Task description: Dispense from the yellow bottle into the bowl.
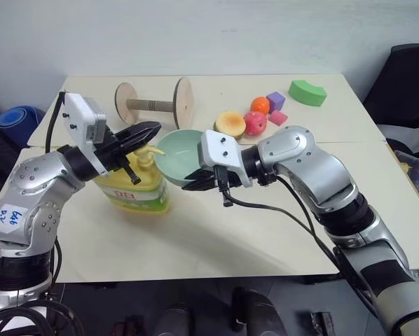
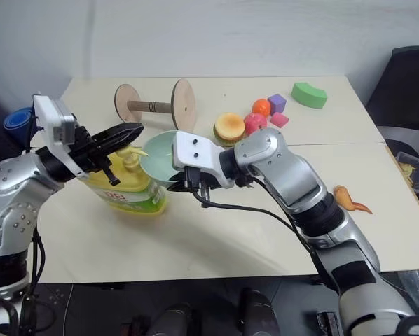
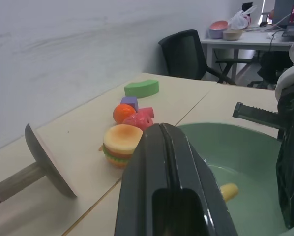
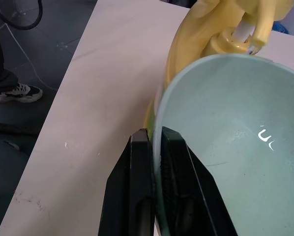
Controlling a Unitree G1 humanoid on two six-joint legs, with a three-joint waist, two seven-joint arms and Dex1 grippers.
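With the right gripper (image 4: 154,147) pinched shut on the rim of the tilted bowl (image 1: 178,150) at centre frame, the closed, empty left gripper (image 1: 145,133) pressing the yellow bottle (image 1: 136,189)'s pump might squirt past it.

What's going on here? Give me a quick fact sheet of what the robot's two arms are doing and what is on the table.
Left end effector: fingers shut, over the pump top of the yellow bottle
Right end effector: shut on the rim of the bowl, holding it tilted beside the bottle, under the spout
Bowl contents: none visible
Table: pale, with a wooden spool behind the bottle
Toys at the back: burger, pink fruit, orange ball, purple block, green curved block
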